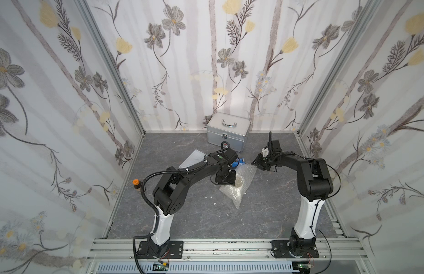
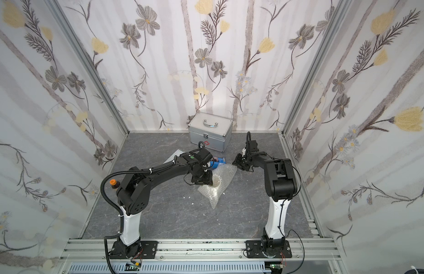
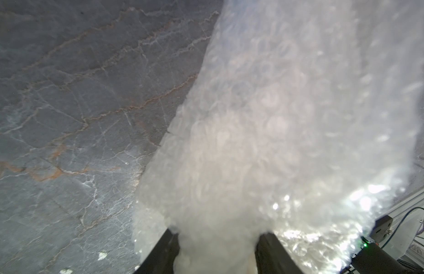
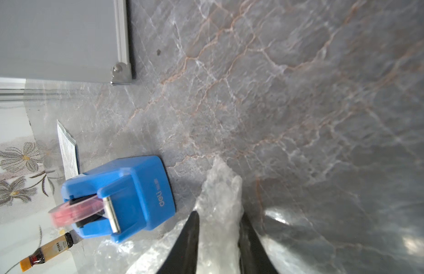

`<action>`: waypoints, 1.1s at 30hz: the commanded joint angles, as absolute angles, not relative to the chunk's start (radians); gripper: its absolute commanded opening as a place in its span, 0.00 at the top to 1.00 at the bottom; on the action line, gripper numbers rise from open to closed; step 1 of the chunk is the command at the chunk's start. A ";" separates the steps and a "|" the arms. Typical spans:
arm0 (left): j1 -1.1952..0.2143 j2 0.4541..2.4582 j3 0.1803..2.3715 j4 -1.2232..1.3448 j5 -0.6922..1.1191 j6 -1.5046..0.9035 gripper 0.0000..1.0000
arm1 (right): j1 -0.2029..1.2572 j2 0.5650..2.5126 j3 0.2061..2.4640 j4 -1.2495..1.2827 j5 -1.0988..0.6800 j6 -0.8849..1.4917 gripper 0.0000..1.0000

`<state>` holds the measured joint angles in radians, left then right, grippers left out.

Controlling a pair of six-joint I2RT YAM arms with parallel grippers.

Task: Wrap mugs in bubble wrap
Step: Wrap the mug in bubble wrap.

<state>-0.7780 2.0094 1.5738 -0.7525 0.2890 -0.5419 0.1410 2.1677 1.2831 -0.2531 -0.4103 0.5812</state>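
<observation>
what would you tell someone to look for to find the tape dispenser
Start at the silver case against the back wall. Just in front of it, beside the far edge of the bubble wrap, sits the tape dispenser. It is the only bright blue thing, blocky, with a pinkish roll, unlike the small brown orange-capped bottle by a side wall.

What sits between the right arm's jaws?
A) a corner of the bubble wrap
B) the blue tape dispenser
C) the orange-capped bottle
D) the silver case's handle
A: the right wrist view shows crumpled bubble wrap filling the gap between the jaws.
</observation>
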 commanded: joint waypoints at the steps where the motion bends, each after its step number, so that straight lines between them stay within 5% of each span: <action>1: -0.778 2.017 1.590 -0.767 0.279 -0.528 0.53 | 0.151 2.110 1.286 -0.237 -0.402 0.585 0.90; 4: -0.778 2.023 1.599 -0.774 0.278 -0.526 0.52 | 0.166 2.061 1.281 -0.238 -0.412 0.583 1.00; 33: -0.779 2.062 1.668 -0.819 0.273 -0.510 0.53 | 0.353 1.675 0.954 -0.136 -0.477 0.558 1.00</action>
